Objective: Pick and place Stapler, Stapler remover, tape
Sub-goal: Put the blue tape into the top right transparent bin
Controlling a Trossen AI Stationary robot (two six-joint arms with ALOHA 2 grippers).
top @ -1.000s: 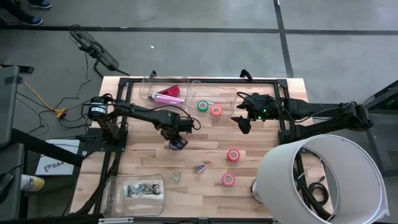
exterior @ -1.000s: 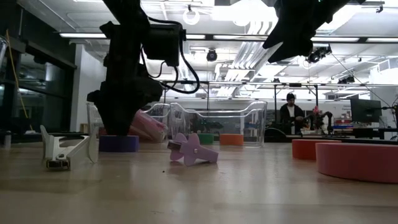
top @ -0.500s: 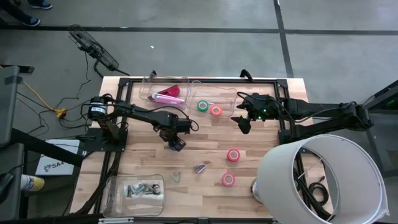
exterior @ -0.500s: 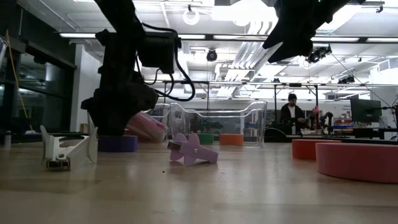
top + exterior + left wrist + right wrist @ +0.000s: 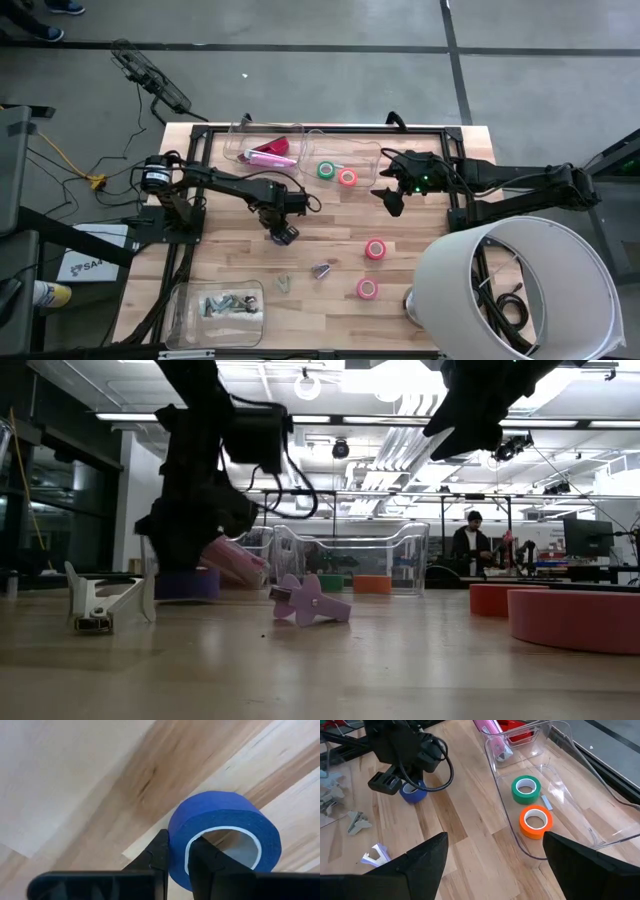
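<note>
A blue tape roll (image 5: 225, 835) lies on the wooden table left of centre, with my left gripper (image 5: 283, 231) shut on it from above. A green roll (image 5: 326, 170) and an orange roll (image 5: 347, 178) lie in a clear tray (image 5: 580, 827) at the far side. Two red-pink rolls (image 5: 375, 249) (image 5: 367, 289) lie flat toward the near right. A pink stapler (image 5: 270, 153) lies in a second clear bin. Two staple removers (image 5: 321, 270) (image 5: 283, 284) rest on the table. My right gripper (image 5: 390, 197) hangs open above the table, right of the tray. My left gripper pinches the blue roll's wall (image 5: 177, 852), one finger (image 5: 202, 862) inside the ring's hole and the other finger (image 5: 157, 857) outside. The fingers point straight down from above. The ring lies with its hole upward; whether its underside touches the table, I cannot tell.
A clear bin (image 5: 218, 305) with several staple removers stands at the near left corner. A large white cylinder (image 5: 515, 290) covers the near right corner. Bare wood lies between the blue roll and the red-pink rolls.
My left gripper has stayed over the blue roll and has shut on its wall, with a slight turn of the wrist. My right gripper has kept still.
</note>
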